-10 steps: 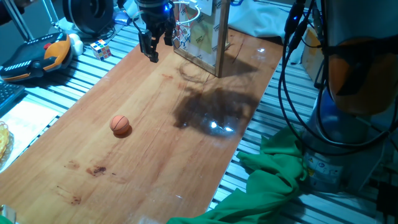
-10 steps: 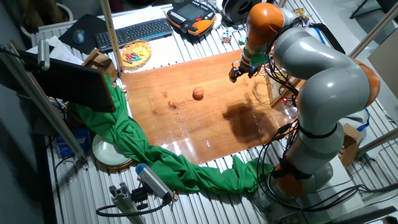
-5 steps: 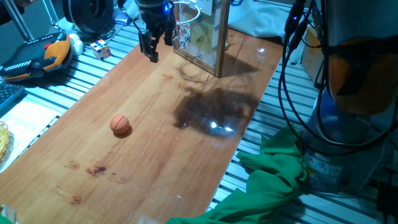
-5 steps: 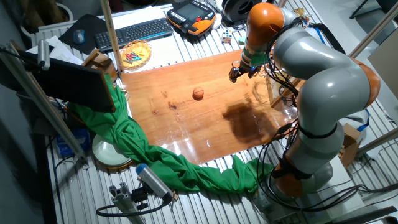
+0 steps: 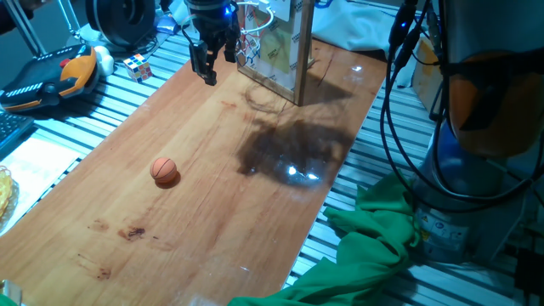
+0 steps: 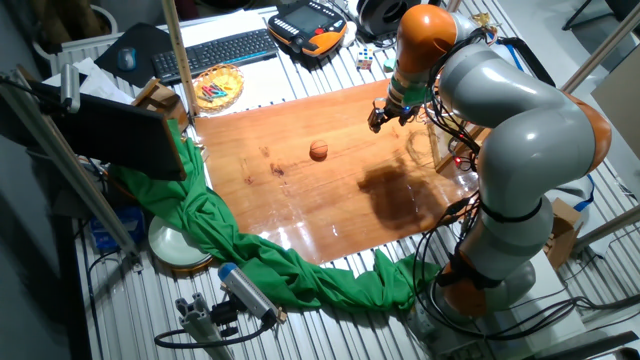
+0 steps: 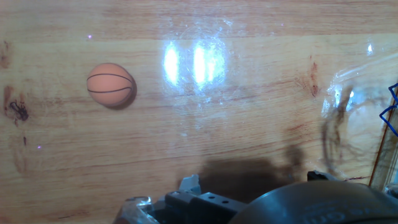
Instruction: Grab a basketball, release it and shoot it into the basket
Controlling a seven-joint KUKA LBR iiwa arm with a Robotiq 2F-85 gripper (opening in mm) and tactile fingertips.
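Pre-grasp step: gripper empty, fingers apart, up by basket. Basketball loose on table at 7 o'clock, well apart. Next: reach over, descend, close.

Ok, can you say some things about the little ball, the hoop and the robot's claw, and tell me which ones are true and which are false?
1. The ball lies on the wooden table. True.
2. The gripper is holding the ball. False: its fingers are empty and apart, and it hangs up near the hoop, far from the ball.
3. The ball is already in the hoop. False: it sits on the table, well away from the hoop.
4. The hoop is fixed to an upright board. True.
5. A green cloth hangs over one edge of the table. True.
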